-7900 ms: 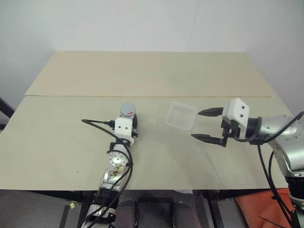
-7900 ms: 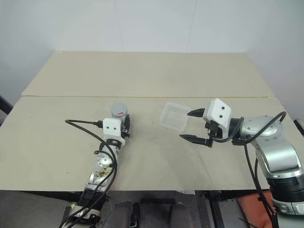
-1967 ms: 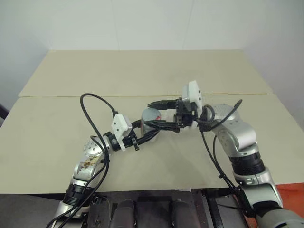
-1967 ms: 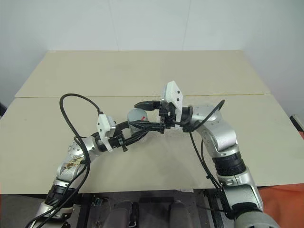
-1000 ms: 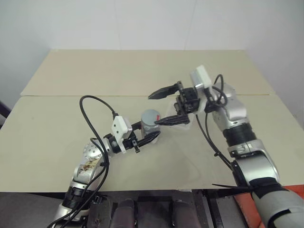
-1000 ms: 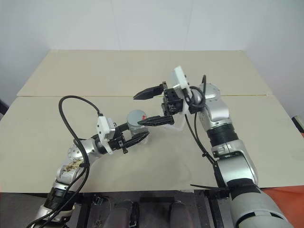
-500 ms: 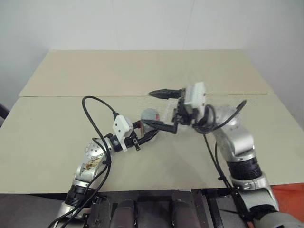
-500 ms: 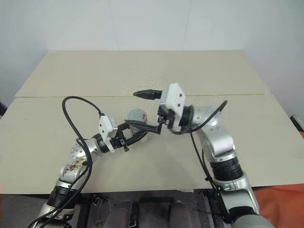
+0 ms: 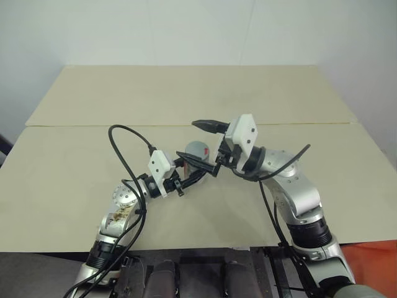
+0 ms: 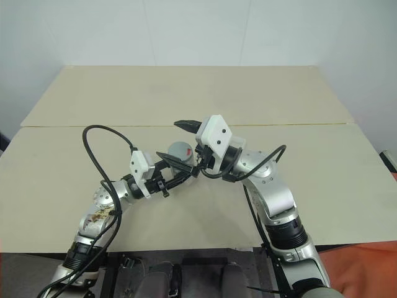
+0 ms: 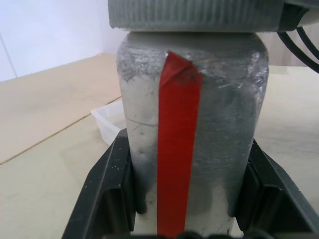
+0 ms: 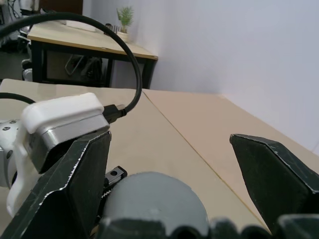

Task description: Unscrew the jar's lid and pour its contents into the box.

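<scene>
- The left claw (image 9: 193, 176), near the middle of the head-camera frame, is clamped on the jar (image 9: 197, 153); its black fingers (image 11: 107, 191) press both sides of the body low down
- In the left wrist view the jar stands upright between those fingers, the red stripe (image 11: 175, 144) facing the camera, the ribbed grey lid (image 11: 197, 14) on top of it
- The right claw (image 9: 200, 144) comes in from the right of the frame with its jaws spread wide, one finger above and behind the lid, the other in front of it, low by the left claw's tips
- In the right wrist view the two fingers (image 12: 65, 186) stand apart on either side of the round grey lid (image 12: 154, 199), not pressing it
- The jar is held above the desk (image 9: 74, 167), just below the seam between its two boards
- A corner of the clear box (image 11: 110, 122) shows behind the jar in the left wrist view, resting on the desk
- A black cable (image 9: 127, 146) loops up from the left wrist at centre-left
</scene>
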